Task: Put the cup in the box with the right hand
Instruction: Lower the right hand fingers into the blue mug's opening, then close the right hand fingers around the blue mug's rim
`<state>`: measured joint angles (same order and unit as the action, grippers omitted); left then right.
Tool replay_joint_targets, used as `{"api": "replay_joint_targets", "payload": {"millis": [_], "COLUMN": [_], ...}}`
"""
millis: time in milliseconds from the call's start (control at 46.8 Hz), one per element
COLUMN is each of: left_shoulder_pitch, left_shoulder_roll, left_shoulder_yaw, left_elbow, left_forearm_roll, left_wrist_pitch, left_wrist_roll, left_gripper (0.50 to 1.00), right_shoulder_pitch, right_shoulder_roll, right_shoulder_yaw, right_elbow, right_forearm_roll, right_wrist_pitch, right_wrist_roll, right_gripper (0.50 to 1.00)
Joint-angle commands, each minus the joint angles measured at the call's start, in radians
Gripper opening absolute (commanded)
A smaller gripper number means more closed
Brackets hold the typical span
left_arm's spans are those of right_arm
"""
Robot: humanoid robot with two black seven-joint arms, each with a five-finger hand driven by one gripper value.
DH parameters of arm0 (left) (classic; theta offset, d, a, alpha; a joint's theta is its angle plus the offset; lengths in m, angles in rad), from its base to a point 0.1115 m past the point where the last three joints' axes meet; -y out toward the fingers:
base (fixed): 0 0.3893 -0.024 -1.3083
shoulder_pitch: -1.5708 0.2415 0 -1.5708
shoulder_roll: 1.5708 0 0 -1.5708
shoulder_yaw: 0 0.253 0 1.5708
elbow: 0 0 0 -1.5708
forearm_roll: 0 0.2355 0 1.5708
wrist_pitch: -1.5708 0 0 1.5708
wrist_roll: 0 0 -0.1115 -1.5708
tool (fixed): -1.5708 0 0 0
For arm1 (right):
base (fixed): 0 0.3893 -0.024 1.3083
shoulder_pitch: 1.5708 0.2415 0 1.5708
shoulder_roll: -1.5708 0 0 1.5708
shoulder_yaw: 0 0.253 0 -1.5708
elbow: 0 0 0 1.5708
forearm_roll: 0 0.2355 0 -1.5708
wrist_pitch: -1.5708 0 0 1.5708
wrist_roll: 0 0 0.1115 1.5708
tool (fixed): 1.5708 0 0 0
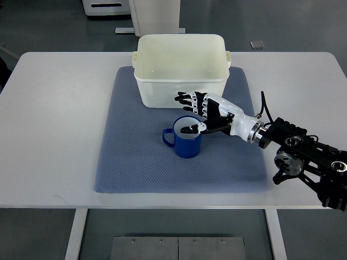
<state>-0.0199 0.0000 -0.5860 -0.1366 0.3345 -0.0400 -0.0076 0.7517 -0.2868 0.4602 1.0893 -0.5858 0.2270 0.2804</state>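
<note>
Nearest, right arm's black linkage [309,162] reaching in from right edge. Right hand [203,111] over blue cup [185,142], thumb hooked inside rim, fingers spread toward far side, not clamped. Cup upright on blue mat [135,162], just near of cream box [181,67].

box [181,70] open-topped, near wall [181,93] between cup [186,142] and inside

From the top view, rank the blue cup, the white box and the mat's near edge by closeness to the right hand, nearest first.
1. Blue cup: right at the right hand, whose thumb dips over the rim.
2. White box: just beyond the fingertips, toward the table's far side.
3. Mat's near edge: farthest, past the cup toward the robot.
</note>
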Motion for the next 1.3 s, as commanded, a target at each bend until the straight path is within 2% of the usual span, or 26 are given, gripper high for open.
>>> {"api": "replay_joint_targets", "payload": {"millis": [0, 1283], "left_shoulder_pitch": [0.0, 0.0], "left_shoulder_roll": [0.0, 0.0], "left_shoulder_yaw": [0.0, 0.0], "left_elbow": [0.0, 0.0], "left_forearm_roll": [0.0, 0.0], "left_wrist_pitch": [0.0, 0.0], "left_wrist_roll": [0.0, 0.0], "left_gripper": [1.0, 1.0], "right_shoulder_pitch": [0.0, -0.069], "right_shoulder_roll": [0.001, 0.026], "right_shoulder_yaw": [0.0, 0.0], "right_elbow": [-0.002, -0.009], "right_forearm_roll": [0.001, 0.003], "right_wrist_pitch": [0.0, 0.008], "right_wrist_roll": [0.0, 0.029], "right_gripper": [1.0, 1.0]}}
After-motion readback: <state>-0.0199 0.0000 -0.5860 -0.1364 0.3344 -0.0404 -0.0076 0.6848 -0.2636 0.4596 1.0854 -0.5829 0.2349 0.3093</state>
